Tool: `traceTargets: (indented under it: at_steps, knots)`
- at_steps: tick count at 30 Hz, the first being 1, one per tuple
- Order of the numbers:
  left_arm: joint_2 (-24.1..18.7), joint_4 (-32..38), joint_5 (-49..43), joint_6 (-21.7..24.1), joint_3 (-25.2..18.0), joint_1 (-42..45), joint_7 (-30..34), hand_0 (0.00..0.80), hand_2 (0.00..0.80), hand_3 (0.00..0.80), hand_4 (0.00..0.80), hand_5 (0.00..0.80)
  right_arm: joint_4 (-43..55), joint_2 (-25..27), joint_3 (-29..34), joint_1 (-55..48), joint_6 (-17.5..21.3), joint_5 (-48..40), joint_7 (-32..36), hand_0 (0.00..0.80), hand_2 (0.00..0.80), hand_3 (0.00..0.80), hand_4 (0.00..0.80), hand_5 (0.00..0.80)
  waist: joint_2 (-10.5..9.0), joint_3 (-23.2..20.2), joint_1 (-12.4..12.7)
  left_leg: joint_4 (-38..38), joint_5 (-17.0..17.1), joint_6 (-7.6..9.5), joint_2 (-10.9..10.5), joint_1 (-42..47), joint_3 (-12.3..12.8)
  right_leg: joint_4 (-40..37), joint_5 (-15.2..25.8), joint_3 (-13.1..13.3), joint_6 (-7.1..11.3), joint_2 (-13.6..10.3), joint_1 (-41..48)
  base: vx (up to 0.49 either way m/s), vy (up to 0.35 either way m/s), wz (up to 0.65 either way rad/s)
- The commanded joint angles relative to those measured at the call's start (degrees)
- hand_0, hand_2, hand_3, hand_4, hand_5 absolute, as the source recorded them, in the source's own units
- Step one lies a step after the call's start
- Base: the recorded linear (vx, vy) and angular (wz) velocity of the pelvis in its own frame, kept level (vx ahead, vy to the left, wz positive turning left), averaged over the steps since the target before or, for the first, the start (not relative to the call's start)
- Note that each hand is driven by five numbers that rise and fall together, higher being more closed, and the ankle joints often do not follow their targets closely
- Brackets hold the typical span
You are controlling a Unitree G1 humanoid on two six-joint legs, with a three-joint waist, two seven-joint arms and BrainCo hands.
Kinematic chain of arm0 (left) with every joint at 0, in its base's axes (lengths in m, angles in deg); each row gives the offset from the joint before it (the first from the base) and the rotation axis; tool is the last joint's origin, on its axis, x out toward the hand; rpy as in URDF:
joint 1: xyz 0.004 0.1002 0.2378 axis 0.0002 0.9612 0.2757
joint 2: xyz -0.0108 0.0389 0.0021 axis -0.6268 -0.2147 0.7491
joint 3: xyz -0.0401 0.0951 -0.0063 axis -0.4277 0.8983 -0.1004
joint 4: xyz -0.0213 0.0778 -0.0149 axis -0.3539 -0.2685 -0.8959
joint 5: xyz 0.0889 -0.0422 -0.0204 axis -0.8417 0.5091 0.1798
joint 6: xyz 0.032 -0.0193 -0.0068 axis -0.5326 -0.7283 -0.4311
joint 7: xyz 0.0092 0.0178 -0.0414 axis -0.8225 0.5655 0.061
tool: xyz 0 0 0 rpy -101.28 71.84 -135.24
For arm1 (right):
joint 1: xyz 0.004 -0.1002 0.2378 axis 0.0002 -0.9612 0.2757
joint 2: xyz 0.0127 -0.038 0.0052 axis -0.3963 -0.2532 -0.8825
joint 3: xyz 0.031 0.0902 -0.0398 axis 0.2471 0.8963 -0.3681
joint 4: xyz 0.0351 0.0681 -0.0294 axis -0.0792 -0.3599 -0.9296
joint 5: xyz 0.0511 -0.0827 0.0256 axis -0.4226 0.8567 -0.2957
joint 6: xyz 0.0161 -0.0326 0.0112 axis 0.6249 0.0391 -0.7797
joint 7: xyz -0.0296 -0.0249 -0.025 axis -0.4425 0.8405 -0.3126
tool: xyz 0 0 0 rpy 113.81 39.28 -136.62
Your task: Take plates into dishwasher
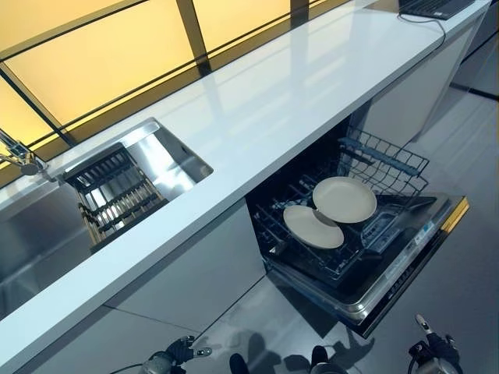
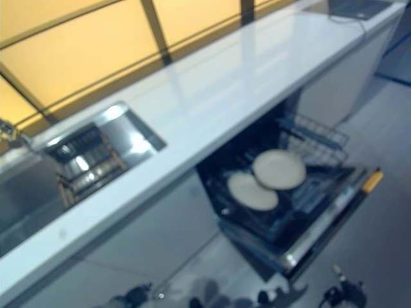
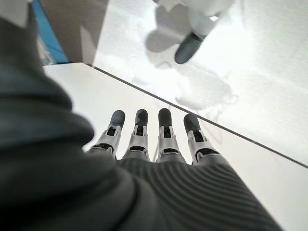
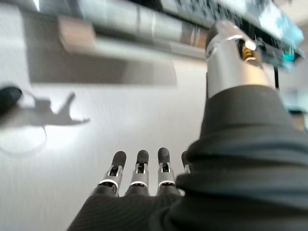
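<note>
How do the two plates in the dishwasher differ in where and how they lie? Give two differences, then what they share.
1. The far plate lies further right in the rack; the near plate lies further left.
2. The far plate's edge overlaps the near plate, so the near plate is partly covered.

Both are round, pale and plain, and lie roughly flat in the lower rack.

Two cream plates (image 1: 334, 210) in a black dishwasher (image 1: 366, 257); white countertop (image 1: 257, 117); amber window panels (image 1: 101, 54).
</note>
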Motion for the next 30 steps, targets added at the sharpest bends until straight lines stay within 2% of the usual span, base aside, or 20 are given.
traceTargets:
  at_steps: [1,9,15,21,30]
  knots:
    - [-1.2,-0.34,0.33,0.1,0.24,-4.8,-0.21,0.0,0.0,0.0,0.0,0.0,-1.2,1.54,-1.91,6.79,-0.74,-0.16,5.74,0.0,0.0,0.0,0.0,0.0,-3.09,3.42,1.65,0.67,-3.76,1.59,-3.32,-1.69,0.81,10.16,-11.79,-2.23,-4.56,-0.51,-1.95,-0.057,0.051,0.02]
    - [-0.95,1.79,1.15,0.43,1.78,-7.12,-0.31,0.0,0.0,0.0,0.0,0.0,-0.28,2.39,-8.92,15.41,-0.78,2.25,9.54,0.0,0.0,0.0,0.0,0.0,-0.43,7.03,3.99,-0.06,-2.5,1.72,-4.68,-4.62,-0.53,10.66,-11.46,-3.98,-4.29,-1.5,-5.4,-0.04,0.04,0.05]
    - [-0.7,2.1,1.86,0.35,2.61,-7.97,-0.75,0.0,0.0,0.0,0.0,0.0,2.98,0.94,-12.27,20.69,0.08,2.34,12.12,0.0,0.0,0.0,0.0,0.0,0.1,8.65,4.97,-0.08,-2.34,1.93,-5.33,-5.61,-1.43,11.58,-11.57,-4.81,-4.27,-1.81,-6.74,-0.007,0.04,0.03]
    - [-0.41,1.14,2.56,1.02,2.28,-8.11,-0.66,0.0,0.0,0.0,0.0,0.0,7.79,-1.95,-16.72,23.44,0.01,5.14,16.72,0.0,0.0,0.0,0.0,0.0,-1.15,8.8,6.17,-0.06,-2.54,2.25,-5.58,-5.53,-1.73,11.89,-11.55,-5.63,-4.1,-1.87,-6.8,0.042,0.053,-0.02]
    - [-1.1,0.92,2.77,0.29,1.19,-7.47,-1.26,0.0,0.0,0.0,0.0,0.0,16.39,-4.73,-22.43,25.95,-2.24,7.7,17.43,0.0,0.0,0.0,0.0,0.0,-4.8,8.22,8.05,0.71,-3.18,2.59,-5.06,-4.7,-3.3,12.13,-11.43,-6.07,-4.17,-1.38,-5.27,0.076,0.025,-0.01]
